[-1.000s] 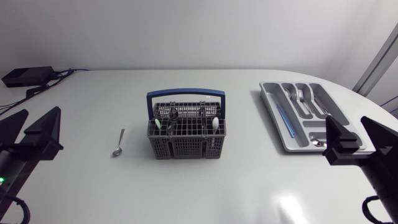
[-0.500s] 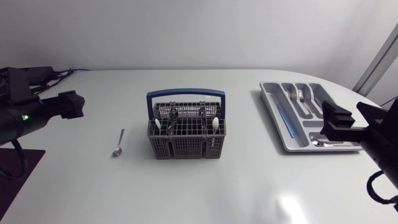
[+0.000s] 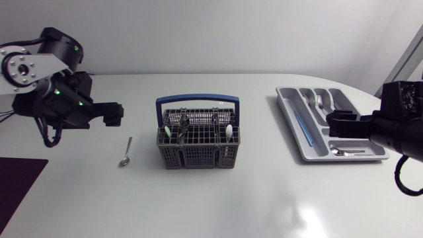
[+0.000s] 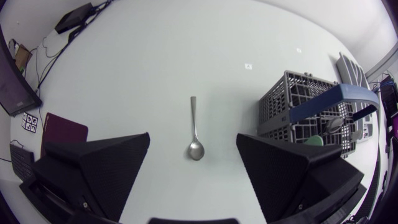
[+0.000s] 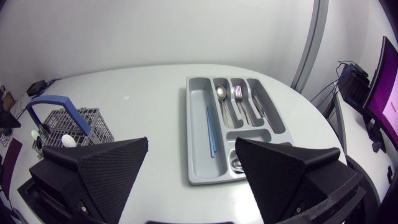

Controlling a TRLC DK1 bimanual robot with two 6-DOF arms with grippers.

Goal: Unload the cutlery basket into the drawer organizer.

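Now my left gripper [image 4: 193, 138] spread over slim metal spoon [image 4: 194, 127]; right gripper [image 5: 191, 142] spread near moulded grey organizer [image 5: 198, 160]; basket [image 3: 198, 157] grid-walled

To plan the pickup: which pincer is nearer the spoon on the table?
Left. Left pincer is close by the spoon; right pincer is over the organizer, beyond the basket.

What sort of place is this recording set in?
Likely a robotics lab, not a home kitchen: a plain white table, a left arm and right arm, and a basket and organizer laid out.
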